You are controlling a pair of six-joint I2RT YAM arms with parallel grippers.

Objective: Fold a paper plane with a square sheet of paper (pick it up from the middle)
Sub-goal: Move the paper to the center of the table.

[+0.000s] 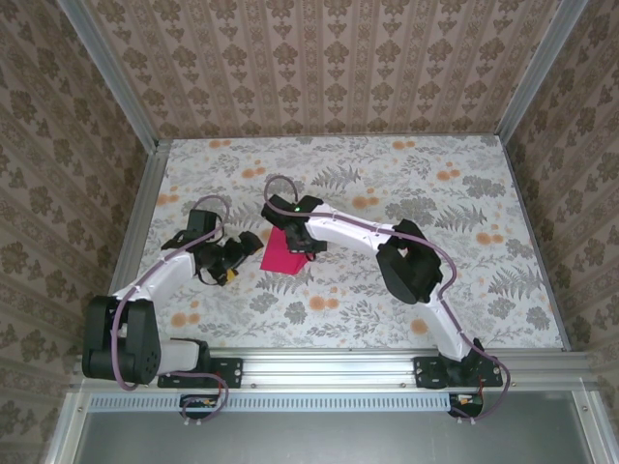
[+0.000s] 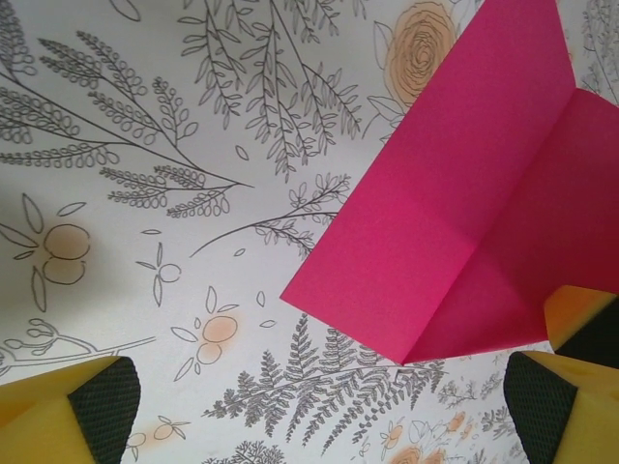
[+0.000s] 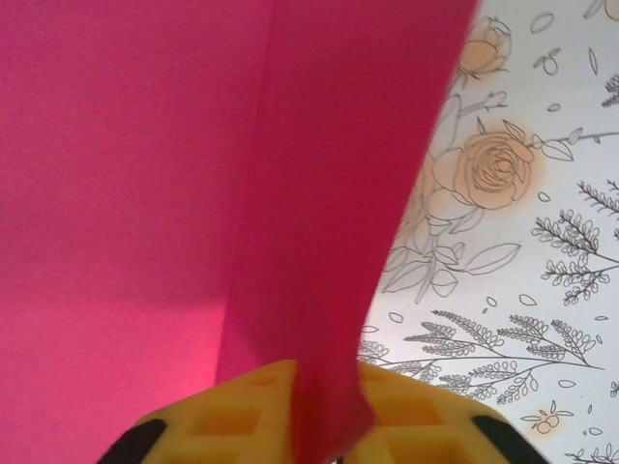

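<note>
Grips a fold of the sheet of paper (image 3: 145, 193) with the right fingers (image 3: 242, 416), clenched so that the thin magenta-pink layer sits pinched between their yellow tips in the right wrist view. Holds the left fingers (image 2: 97, 406) spread wide and released, with nothing between them. Shows there blocky yellow tips faced with black dimpled pads, one at the lower left over bare cloth, the other at the lower right just beside the paper's near edge; touching or not, cannot tell. Rests on the bench (image 1: 435, 193) near its middle, between the two wrists when seen from above, with the right wrist over its far part. Looks matte and unmarked, with crisp straight edges, one sharp crease running down from the upper right with a flap turned over along it, and a fainter crease crossing the flat panel. Covers the bench with a pale cloth printed in grey ferns, leafy sprays and soft orange flowers. Closes in the space on three sides with wallpaper (image 1: 319, 58) in tan and cream stripes with damask motifs, and with aluminium rails (image 1: 329, 367) along the bench edges and up the corners.
</note>
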